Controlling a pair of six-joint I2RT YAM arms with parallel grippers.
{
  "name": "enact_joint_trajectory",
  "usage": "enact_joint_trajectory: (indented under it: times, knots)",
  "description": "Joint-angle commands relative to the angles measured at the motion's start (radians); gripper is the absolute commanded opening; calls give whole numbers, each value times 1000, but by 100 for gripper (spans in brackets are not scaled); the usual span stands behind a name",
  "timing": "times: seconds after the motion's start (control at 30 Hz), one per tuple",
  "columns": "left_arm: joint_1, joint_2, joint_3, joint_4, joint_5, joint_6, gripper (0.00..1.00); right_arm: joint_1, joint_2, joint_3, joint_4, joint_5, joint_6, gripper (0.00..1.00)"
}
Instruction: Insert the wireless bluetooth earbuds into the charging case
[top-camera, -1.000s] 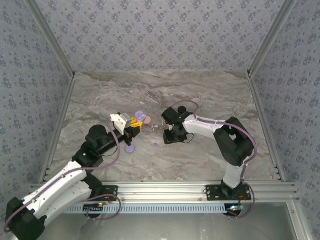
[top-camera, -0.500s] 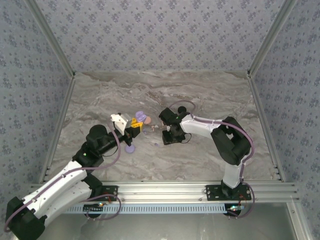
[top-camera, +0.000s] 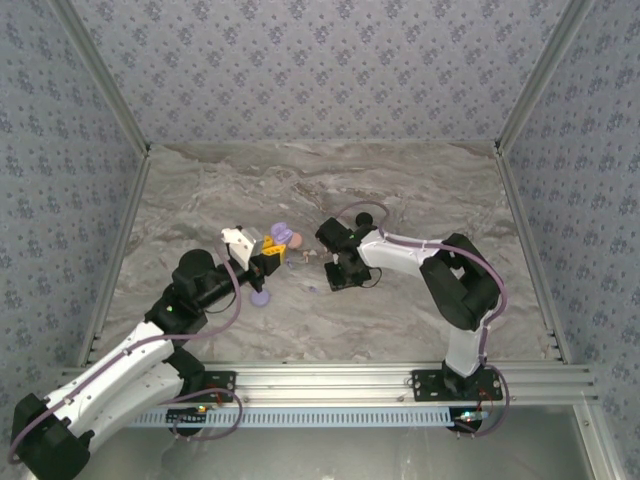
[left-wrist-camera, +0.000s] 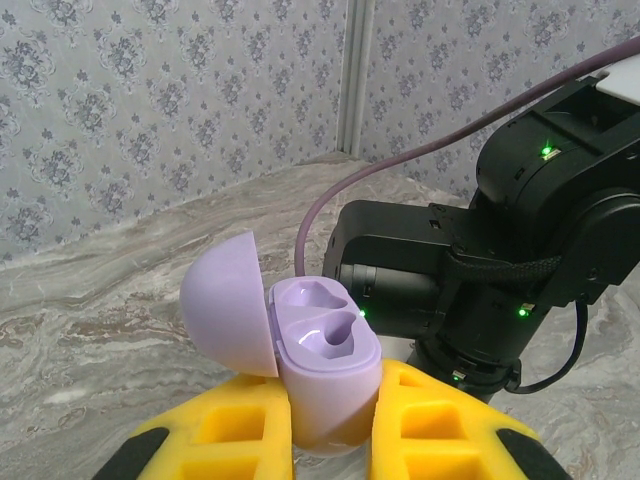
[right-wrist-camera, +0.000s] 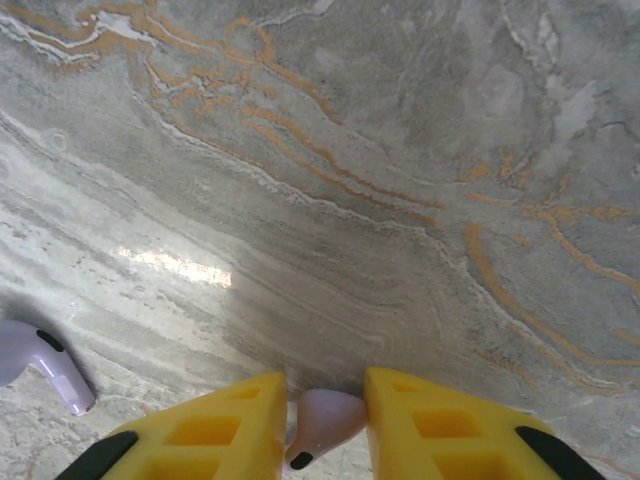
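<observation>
Your right gripper (right-wrist-camera: 325, 398) has just narrowed its jaws onto an earbud (right-wrist-camera: 322, 420) lying near the middle of the bench (right-wrist-camera: 420, 150), so the pick looks begun, while your left gripper (left-wrist-camera: 330, 412) clamps the open charging case (left-wrist-camera: 322, 345) close by, a second earbud (right-wrist-camera: 45, 368) waiting.

Left wrist: lower body of the charging case (left-wrist-camera: 325, 350) is visible to us between the left fingers (left-wrist-camera: 440, 425), themselves cut by the bottom edge. Right wrist: we log the lavender earbud (right-wrist-camera: 45, 368) cropped at the left edge, and the pinkish earbud (right-wrist-camera: 325, 418) partly hidden between the right fingers (right-wrist-camera: 215, 432).
</observation>
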Motion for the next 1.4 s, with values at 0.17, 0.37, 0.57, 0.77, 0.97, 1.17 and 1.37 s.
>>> enact_joint_trajectory:
  times: [0.17, 0.37, 0.57, 0.77, 0.97, 1.17, 1.37]
  knots:
    - [5, -2, 30, 8, -13, 17, 0, 15, -9, 7, -59, 29, -14, 23]
    - [5, 13, 25, 34, -3, 3, 0, 5, -121, 1, -36, 89, -33, 22]
    - [5, 70, 27, 97, 42, -22, 0, -35, -310, 1, -33, 124, -73, 22]
    - [4, 156, 59, 152, 122, -38, 0, -57, -477, 96, -44, 131, -135, 22]
    - [-1, 229, 101, 172, 183, -34, 0, -51, -561, 167, 16, 57, -148, 22]
    - [-12, 274, 128, 176, 211, -29, 0, -21, -555, 186, 96, 10, -131, 22]
    - [-20, 300, 146, 172, 219, -23, 0, 10, -522, 201, 123, 6, -129, 22]
